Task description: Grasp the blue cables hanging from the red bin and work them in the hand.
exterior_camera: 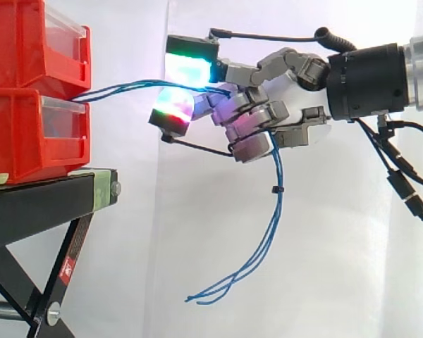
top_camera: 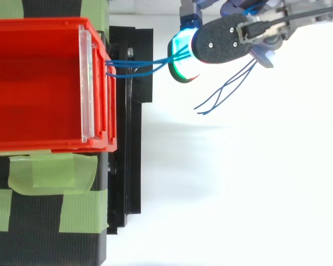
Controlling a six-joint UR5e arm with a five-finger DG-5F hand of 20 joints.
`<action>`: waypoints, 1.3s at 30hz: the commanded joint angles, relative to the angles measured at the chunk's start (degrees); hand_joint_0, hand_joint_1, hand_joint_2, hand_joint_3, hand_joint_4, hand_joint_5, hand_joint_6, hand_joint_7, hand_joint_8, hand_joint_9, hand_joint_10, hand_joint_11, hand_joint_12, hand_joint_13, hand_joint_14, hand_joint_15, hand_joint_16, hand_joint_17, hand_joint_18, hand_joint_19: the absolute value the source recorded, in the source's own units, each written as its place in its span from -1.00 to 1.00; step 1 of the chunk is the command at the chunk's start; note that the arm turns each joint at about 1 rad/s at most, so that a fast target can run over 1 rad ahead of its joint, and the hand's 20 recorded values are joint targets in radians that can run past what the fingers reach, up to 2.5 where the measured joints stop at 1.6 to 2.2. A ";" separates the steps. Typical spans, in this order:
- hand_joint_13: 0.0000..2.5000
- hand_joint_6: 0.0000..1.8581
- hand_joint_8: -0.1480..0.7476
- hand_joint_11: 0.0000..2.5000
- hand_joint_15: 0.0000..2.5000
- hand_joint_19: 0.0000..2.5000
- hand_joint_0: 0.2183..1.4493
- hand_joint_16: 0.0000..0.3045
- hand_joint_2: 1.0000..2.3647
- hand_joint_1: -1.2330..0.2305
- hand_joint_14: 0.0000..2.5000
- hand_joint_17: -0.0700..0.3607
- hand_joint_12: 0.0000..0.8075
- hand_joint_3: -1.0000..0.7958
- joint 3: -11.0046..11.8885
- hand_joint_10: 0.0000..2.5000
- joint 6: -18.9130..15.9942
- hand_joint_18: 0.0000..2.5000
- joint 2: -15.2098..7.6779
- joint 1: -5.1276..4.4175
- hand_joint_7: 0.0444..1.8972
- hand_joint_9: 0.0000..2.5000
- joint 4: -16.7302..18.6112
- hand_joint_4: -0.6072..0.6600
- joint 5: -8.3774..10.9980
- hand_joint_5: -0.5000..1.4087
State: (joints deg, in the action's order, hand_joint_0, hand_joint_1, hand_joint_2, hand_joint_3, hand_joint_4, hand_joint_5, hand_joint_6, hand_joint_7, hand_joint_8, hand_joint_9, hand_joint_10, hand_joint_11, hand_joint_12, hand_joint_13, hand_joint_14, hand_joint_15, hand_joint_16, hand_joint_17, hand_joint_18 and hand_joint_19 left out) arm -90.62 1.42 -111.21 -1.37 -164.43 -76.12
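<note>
Thin blue cables come out between the stacked red bins at the left and run level to the right into my hand. The hand's fingers are curled round the cables, with glowing pads at their left ends. Past the hand the cables hang down in a long loop, loose ends low at the middle. From above, the cables leave the bin's right side and reach the hand at the top; loose ends trail below it.
The red bins rest on a black stand with slanted legs, held with green tape. A white curtain lies behind. The arm enters from the right edge.
</note>
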 commanded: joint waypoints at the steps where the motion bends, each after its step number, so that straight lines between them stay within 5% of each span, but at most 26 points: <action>1: 0.10 -0.76 -0.03 0.46 0.13 -0.05 0.08 -0.64 -0.98 -0.19 0.32 -0.11 -0.04 -0.57 0.00 1.00 0.16 0.17 0.03 -0.04 0.46 -0.17 0.34 0.30 0.10 0.04; 10: 0.10 -0.86 0.04 0.50 0.12 -0.06 0.06 -0.61 -0.97 -0.21 0.37 -0.06 0.01 -0.33 0.00 1.00 0.51 0.19 0.03 0.22 0.50 -0.18 0.43 0.31 0.10 0.05; 14: 0.08 -0.85 0.02 0.49 0.11 -0.05 0.01 -0.63 -0.98 -0.20 0.38 -0.09 -0.03 -0.70 0.00 1.00 0.69 0.16 0.03 0.31 0.50 -0.19 0.43 0.32 -0.17 0.04; 21: 0.11 -0.78 -0.03 0.52 0.10 -0.04 0.03 -0.64 -0.99 -0.17 0.38 -0.10 -0.05 -0.84 2.11 1.00 3.41 0.20 -0.06 0.75 0.49 -0.14 -1.16 0.26 -0.61 0.08; 39: 0.13 -1.00 0.00 0.57 0.10 -0.06 0.03 -0.59 -0.97 -0.22 0.43 -0.03 0.03 -0.24 2.11 1.00 4.29 0.23 0.03 0.93 0.53 -0.12 -0.63 0.31 -0.61 0.13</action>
State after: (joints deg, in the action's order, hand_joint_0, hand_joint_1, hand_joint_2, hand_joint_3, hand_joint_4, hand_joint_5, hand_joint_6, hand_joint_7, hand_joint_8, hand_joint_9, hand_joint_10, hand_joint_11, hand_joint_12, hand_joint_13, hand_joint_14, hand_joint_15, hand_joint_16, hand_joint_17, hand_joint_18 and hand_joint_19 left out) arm -88.51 5.60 -111.23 -0.46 -165.26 -76.69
